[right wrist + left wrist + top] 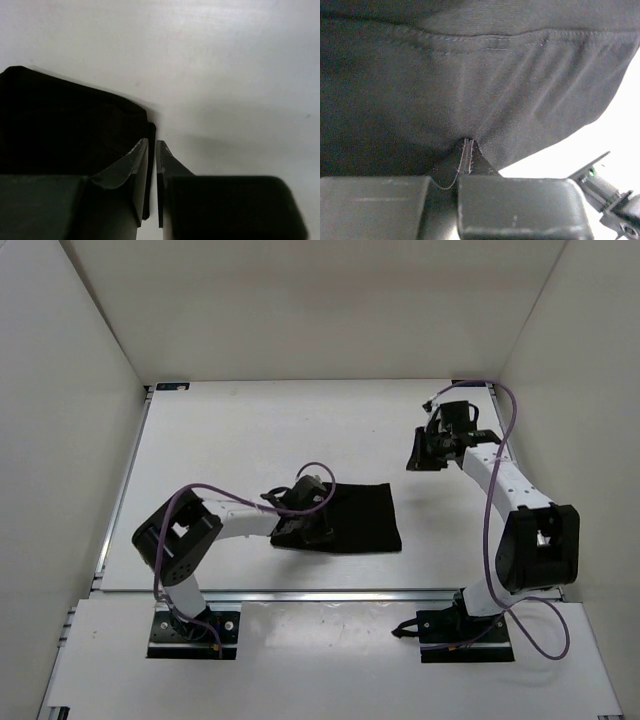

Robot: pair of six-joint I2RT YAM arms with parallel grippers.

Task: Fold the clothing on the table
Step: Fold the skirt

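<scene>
The black clothing (358, 522) lies as a flat, roughly rectangular patch in the middle of the white table (250, 430). My left gripper (303, 523) is on its left half, near the front edge, shut on a pinch of the fabric. In the left wrist view the fingertips (466, 143) meet under a tent of cloth (470, 75) with a stitched hem across the top. My right gripper (421, 457) hangs up and to the right of the clothing, apart from it. In the right wrist view its jaws (152, 145) stand a narrow gap apart with nothing held, and a corner of the clothing (60, 120) shows to the left.
White walls close in the table on the left, back and right. Metal rails run along the table's left edge (122, 490) and near edge (330, 592). Bare white surface (225, 75) lies beyond the right gripper. Purple cables loop along both arms.
</scene>
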